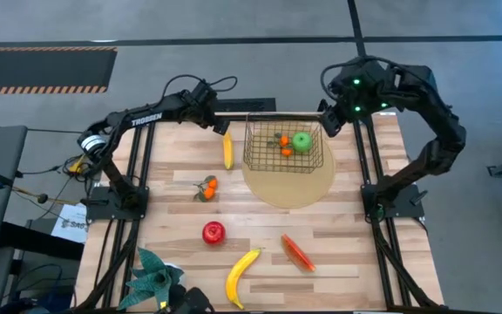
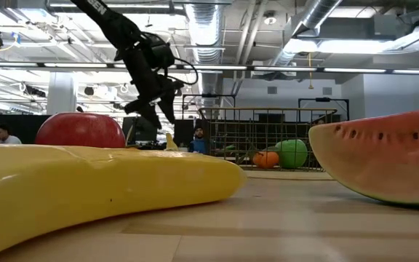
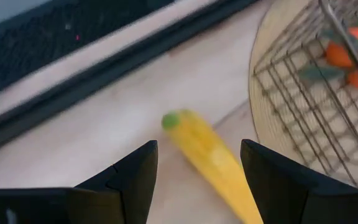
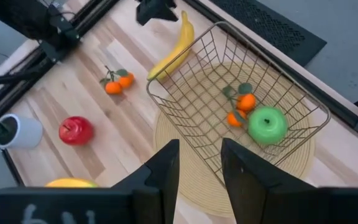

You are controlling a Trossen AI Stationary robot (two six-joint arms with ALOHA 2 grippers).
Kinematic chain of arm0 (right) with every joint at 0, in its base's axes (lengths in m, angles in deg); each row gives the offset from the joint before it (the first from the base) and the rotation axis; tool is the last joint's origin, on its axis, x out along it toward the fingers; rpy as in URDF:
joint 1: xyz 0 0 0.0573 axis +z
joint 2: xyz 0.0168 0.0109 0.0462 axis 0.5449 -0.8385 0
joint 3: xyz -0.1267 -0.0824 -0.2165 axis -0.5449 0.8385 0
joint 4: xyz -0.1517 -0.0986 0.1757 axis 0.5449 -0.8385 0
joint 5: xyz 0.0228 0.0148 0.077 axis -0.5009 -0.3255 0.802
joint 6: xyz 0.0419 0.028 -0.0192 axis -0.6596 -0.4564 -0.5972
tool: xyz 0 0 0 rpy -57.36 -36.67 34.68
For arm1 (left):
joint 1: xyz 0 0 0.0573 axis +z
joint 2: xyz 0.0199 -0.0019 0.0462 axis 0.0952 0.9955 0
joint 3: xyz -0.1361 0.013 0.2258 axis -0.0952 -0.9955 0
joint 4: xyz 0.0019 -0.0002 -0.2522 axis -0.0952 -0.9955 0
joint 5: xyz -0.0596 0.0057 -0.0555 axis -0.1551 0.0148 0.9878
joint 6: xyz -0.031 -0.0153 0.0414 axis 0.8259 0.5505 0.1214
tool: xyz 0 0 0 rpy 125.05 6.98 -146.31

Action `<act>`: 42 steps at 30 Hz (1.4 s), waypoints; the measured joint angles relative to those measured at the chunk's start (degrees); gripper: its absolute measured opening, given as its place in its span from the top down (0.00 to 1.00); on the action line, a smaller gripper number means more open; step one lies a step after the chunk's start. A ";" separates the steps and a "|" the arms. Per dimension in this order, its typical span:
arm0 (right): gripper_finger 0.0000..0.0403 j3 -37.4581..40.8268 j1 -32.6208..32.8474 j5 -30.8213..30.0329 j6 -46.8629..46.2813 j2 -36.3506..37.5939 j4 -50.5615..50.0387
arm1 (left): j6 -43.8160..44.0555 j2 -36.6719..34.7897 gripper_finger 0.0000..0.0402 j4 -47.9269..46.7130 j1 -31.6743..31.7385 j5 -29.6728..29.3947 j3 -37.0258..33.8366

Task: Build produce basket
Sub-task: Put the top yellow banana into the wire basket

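Basket partly filled; most produce is left out.
A green apple (image 1: pixel 301 141) and orange cluster (image 1: pixel 283 145) are held in the basket (image 1: pixel 283 145) on the round mat (image 1: pixel 290 187). The open, empty left gripper (image 1: pixel 222 127) is poised over a banana (image 1: pixel 227 151); the right gripper (image 4: pixel 194 165) is parted, empty. A wooden table (image 1: pixel 347 227) is set in a workshop.

Lettering: the brand word "TROSSEN" is read in white capitals along the left arm (image 1: pixel 146 116) in the high view. A white sheet (image 1: pixel 70 222) beside the surface carries print too small to be read.
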 joint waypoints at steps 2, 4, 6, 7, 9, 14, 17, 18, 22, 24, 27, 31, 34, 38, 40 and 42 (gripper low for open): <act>0.66 0.07 0.31 0.06 0.25 -0.70 0.02 | -0.18 1.16 0.46 -0.30 0.22 -0.07 0.02; 0.66 0.01 0.98 0.05 0.85 -1.59 0.12 | -1.14 2.33 0.46 0.28 0.33 -0.80 -0.02; 0.66 0.02 1.60 0.08 0.92 -2.26 0.12 | -1.54 2.78 0.46 0.57 0.33 -1.09 -0.02; 0.66 0.02 1.72 0.09 0.99 -2.74 0.21 | -1.87 3.07 0.46 1.47 0.33 -1.39 -0.02; 0.66 0.05 2.13 0.13 1.14 -3.49 0.22 | -2.08 3.44 0.46 2.30 0.38 -1.54 0.00; 0.66 0.02 3.10 0.28 1.59 -5.11 0.30 | -3.52 3.44 0.46 2.58 0.84 -0.40 0.00; 0.66 0.07 3.02 0.33 1.75 -5.40 0.32 | -4.03 3.42 0.46 2.35 1.07 0.20 0.00; 0.66 0.07 3.02 0.33 1.74 -5.36 0.42 | -4.03 3.42 0.46 2.31 1.09 0.24 0.00; 0.66 0.04 2.97 0.31 1.48 -5.20 0.45 | -4.05 3.43 0.46 2.47 1.36 0.35 0.00; 0.66 0.04 2.97 0.32 1.09 -4.96 0.54 | -4.15 4.26 0.46 3.09 1.39 1.10 0.02; 0.67 0.02 2.97 0.31 1.09 -4.92 0.63 | -4.48 6.23 0.46 2.57 1.54 2.84 -0.02; 0.67 0.02 2.97 0.31 1.05 -4.94 0.66 | -4.88 7.08 0.46 3.85 1.12 1.96 -0.02; 0.67 0.02 2.97 0.31 0.71 -4.96 0.65 | -4.52 7.11 0.46 6.28 1.06 2.36 -0.03; 0.67 0.02 2.97 0.31 0.42 -4.96 0.63 | -4.01 7.11 0.46 8.57 1.11 3.43 -0.02; 0.67 0.02 2.97 0.31 0.44 -4.96 0.61 | -4.01 7.11 0.46 8.69 1.10 3.43 -0.02; 0.67 0.02 2.97 0.31 0.44 -4.96 0.61 | -4.01 7.11 0.46 8.22 1.05 3.43 -0.02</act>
